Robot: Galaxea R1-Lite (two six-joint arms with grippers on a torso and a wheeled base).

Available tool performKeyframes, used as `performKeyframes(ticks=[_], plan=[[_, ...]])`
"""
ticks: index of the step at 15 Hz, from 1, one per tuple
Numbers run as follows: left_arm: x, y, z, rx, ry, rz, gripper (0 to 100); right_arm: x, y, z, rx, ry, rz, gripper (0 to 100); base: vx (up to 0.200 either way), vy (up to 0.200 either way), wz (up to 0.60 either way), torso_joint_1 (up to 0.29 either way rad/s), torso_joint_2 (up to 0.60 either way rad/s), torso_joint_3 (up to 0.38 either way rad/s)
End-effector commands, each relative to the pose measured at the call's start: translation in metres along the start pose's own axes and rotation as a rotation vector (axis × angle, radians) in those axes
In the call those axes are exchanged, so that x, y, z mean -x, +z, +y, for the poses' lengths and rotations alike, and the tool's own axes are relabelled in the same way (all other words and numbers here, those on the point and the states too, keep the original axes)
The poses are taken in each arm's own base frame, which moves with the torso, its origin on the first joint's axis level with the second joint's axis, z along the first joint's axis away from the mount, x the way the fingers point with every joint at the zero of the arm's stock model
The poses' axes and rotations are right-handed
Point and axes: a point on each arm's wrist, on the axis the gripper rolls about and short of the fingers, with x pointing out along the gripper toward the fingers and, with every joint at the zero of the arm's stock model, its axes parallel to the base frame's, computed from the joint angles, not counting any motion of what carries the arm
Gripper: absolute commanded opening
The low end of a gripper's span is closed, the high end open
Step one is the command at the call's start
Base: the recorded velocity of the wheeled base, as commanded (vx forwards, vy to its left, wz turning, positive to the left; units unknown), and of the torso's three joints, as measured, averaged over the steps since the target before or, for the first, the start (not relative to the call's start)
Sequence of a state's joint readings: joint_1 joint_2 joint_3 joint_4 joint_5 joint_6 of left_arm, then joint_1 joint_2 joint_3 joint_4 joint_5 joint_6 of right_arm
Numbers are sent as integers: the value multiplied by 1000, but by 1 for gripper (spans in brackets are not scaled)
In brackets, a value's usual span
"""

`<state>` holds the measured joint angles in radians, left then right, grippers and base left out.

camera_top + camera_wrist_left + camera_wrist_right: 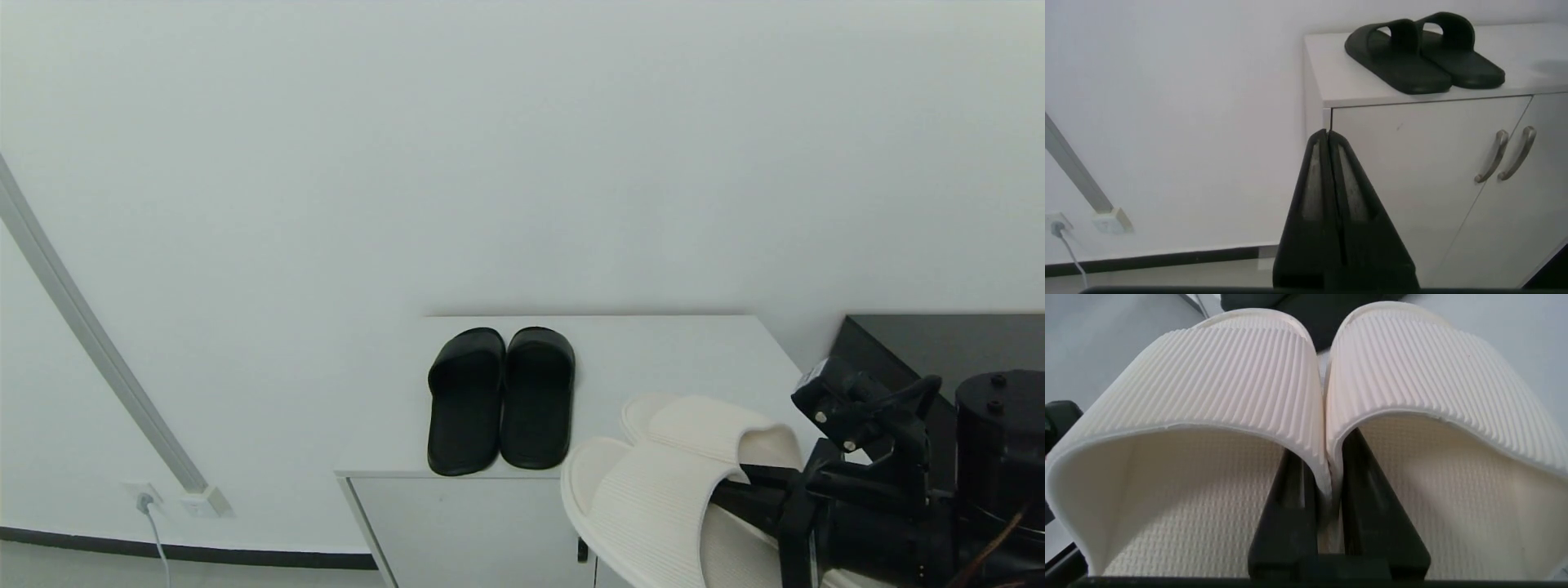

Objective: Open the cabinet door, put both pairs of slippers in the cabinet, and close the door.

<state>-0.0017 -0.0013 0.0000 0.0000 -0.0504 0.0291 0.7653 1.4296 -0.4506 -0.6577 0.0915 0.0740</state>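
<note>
Right gripper [1319, 527]: fingers [1290, 506] are closed on the two touching inner strap walls of the white slippers [1249, 392], one finger under each strap. The pair hangs over the front right edge of the cabinet [457, 523], long axis diagonal, toes pointing away and left.

Just beside them the black slippers [500, 400] lie parallel on the top surface [678, 351], toes to the wall.

The cabinet doors are shut, handles [1507, 153] adjacent.

Left gripper [1329, 151]: fingers pressed together, empty, near the cabinet's left front corner.
</note>
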Motion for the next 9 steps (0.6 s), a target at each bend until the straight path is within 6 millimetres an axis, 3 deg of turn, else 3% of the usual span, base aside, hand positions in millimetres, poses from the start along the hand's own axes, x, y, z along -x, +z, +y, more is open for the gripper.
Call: performKeyframes(ticks=[1,7,9], plan=[[0,0,0,0,0,1,0,0,-2,0,1,-1,8,0,-200,0,0,17,2,-2],[0,0,0,2,0,1,0,1,-5,0,3,-1,18,0,-200,0,0,-1,-2,2],[0,0,0,2,0,1,0,1,-6,0,3,-2,21,0,0,0,0,0,0,0]])
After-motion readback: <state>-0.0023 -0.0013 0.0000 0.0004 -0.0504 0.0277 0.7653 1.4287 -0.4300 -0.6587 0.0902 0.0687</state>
